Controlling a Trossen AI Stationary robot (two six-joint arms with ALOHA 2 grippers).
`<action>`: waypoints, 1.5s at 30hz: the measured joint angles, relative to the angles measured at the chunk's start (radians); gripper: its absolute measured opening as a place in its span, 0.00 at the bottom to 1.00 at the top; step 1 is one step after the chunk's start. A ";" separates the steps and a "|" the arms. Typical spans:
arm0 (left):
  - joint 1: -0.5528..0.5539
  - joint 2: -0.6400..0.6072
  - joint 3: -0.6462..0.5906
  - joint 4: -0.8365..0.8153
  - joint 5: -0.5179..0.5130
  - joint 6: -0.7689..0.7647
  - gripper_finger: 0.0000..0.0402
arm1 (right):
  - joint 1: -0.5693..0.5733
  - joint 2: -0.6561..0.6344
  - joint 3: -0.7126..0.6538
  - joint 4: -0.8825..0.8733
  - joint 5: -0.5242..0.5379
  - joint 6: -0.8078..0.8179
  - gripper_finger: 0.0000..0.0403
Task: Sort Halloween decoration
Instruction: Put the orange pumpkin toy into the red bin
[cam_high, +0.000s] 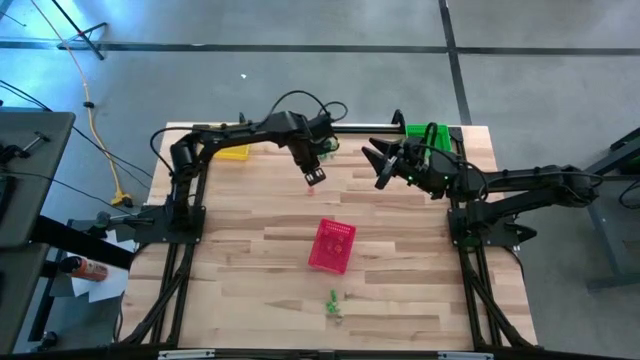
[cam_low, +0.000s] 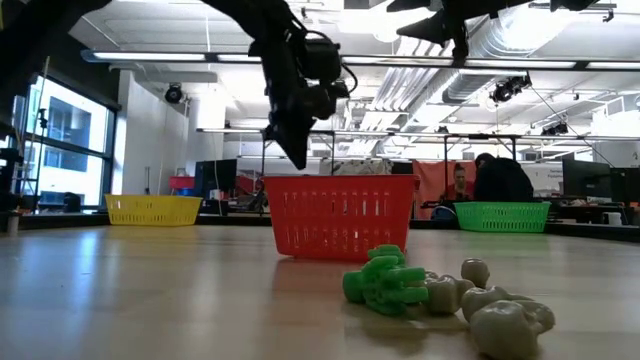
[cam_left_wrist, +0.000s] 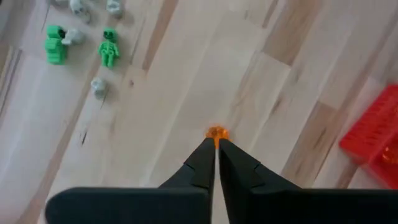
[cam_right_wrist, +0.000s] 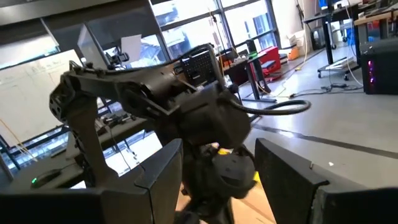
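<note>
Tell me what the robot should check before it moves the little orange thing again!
1. Orange trinket pinched at the tips of the left gripper: no, it lies on the table below the shut jaws.
2. Left gripper lifted off the table: ok in the low view.
3. Red basket standing ready mid-table: ok.
4. Right gripper out of the way: cannot tell; it is open, close beside the left arm.
5. Green trinkets waiting near the front edge: ok.
6. Which basket orange goes in: cannot tell.

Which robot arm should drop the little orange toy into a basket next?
The left. Its hand is already over the orange trinket, up above the table. The right hand hangs open and empty near the green basket.
</note>
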 joint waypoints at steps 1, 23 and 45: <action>0.000 -0.010 -0.015 0.001 0.000 0.010 0.06 | 0.000 -0.002 0.000 0.000 0.000 -0.008 0.49; -0.051 -0.098 -0.406 0.455 -0.007 0.508 0.60 | 0.000 -0.072 0.000 -0.126 -0.002 -0.012 0.49; -0.048 0.030 -0.402 0.467 0.012 0.498 0.62 | 0.000 -0.072 0.000 -0.156 -0.001 -0.008 0.49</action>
